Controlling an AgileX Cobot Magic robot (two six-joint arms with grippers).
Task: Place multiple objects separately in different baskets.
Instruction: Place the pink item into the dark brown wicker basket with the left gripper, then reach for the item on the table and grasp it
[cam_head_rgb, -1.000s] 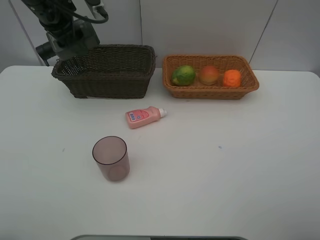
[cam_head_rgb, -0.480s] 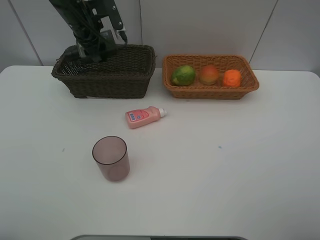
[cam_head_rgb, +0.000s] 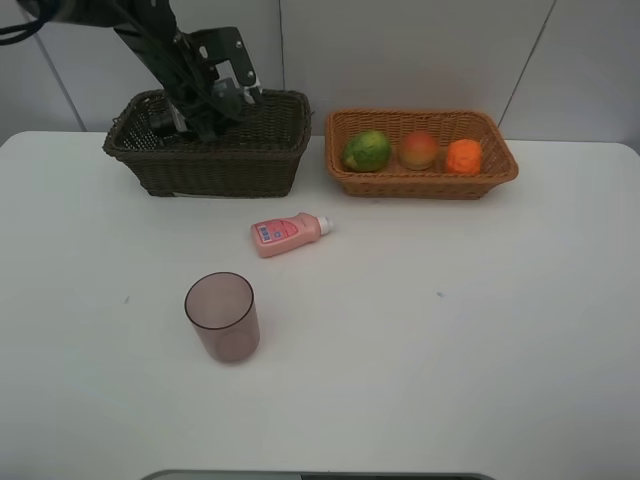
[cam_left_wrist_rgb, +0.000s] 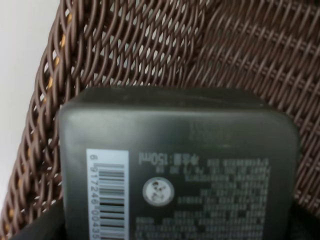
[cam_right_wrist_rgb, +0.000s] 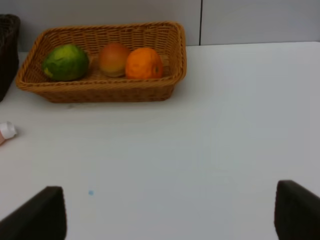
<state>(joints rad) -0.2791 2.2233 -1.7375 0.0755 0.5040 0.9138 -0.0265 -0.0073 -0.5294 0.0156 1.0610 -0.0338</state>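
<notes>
- Exterior high view: the left pincer (cam_head_rgb: 212, 100) hangs over the dark basket (cam_head_rgb: 230, 165), which stands at the far edge of the counter (cam_head_rgb: 450, 330), left of the middle. What it carries cannot be made out here.
- Beside it, also at the far edge, the tan basket (cam_head_rgb: 420, 186) holds a green fruit (cam_head_rgb: 367, 150), a peach (cam_head_rgb: 419, 149) and an orange (cam_head_rgb: 463, 156).
- A pink bottle (cam_head_rgb: 287, 234) lies on its side near the middle of the counter. A mauve cup (cam_head_rgb: 222, 316) stands upright nearer the front edge.
- Left wrist view: a dark bottle (cam_left_wrist_rgb: 175, 170) fills the picture, with the basket weave close behind it. The pincer seems closed on this bottle, though the jaws themselves hardly show.
- Right wrist view: the right pincer (cam_right_wrist_rgb: 165, 210) is open with nothing between its jaws. It hangs above bare counter, well apart from the tan basket.
- Risk, as I judge it: the bottle is close to one wall of the basket. If it is let go too high or too near the rim, it may strike the weave and tip out.
- The pincer could also catch the rim when it lifts and drag the light basket.
- Later the lying pink bottle may roll away from a grasp that is off its centre.
</notes>
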